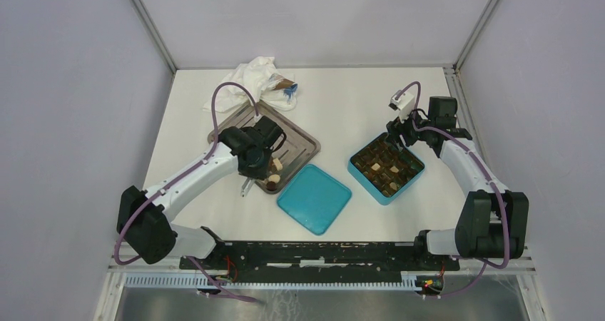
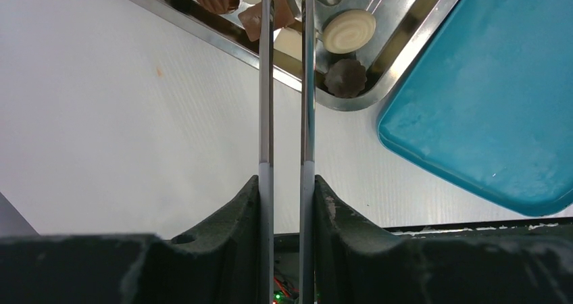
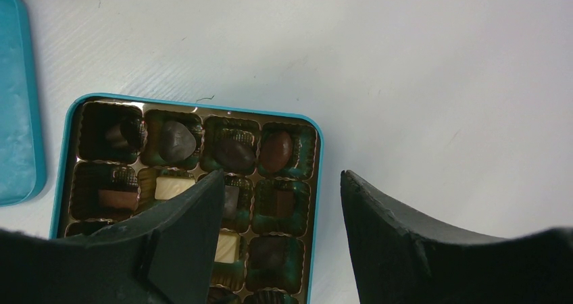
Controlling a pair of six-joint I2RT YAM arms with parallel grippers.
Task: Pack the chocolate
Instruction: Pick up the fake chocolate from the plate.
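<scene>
Chocolate [image 2: 348, 30] crowds the tray's [image 2: 412, 37] near corner, so the left jaws, pinching the tweezers [image 2: 307, 81], should nip just one piece gently; the right jaws hang spread.

One metal tray [image 1: 303, 141], left. At least six chocolates [image 2: 348, 30] show in its near corner: two dark, one mid-brown, three white or cream. One teal box [image 1: 362, 173], right, four cells across; total cell count unclear. One teal lid [image 1: 314, 198], centre. One white cloth heap [image 1: 246, 78], far left. Two arms.
</scene>
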